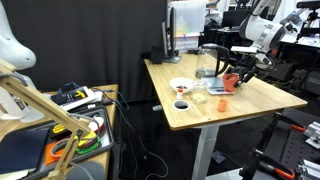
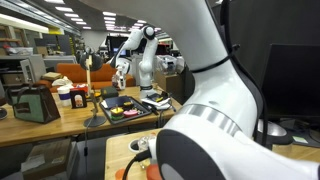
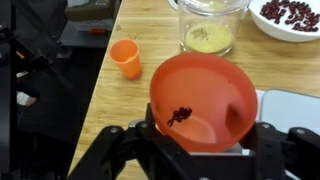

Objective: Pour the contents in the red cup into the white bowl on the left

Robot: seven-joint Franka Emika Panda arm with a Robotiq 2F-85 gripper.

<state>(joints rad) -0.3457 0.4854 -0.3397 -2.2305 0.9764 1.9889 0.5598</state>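
Gripper (image 3: 200,135) clenched on the red cup (image 3: 205,85), one finger on each side of it. The wrist view looked straight down into the cup. A small clump of dark red bits (image 3: 180,116) lay on its floor. In an exterior view the cup sat at the right-hand part of the tabletop (image 1: 265,100), seemingly lifted clear of it, though contact could not be ruled out.

Progress, as judged: grasp made, pour done. Left to do: set the cup down on the table and let go.

The white bowl stood well apart to the left of the gripper, already holding some red pieces.

Surroundings:
- Clear glass jug (image 1: 208,62) between gripper and bowl, a little to the near side, with something yellowish at its bottom in the wrist view. It is the likeliest thing to be clipped on a direct leftward path.
- Small orange cup (image 1: 222,103) on the near side, upright and seemingly empty.
- Small white-rimmed cable hole in the tabletop (image 1: 181,104), near side of the bowl and just beside it. A careless pour could have landed in it.
- Pale flat item (image 3: 290,105) just beside the red cup. Its nature could not be told.

The exterior view from behind was mostly blocked by the arm.
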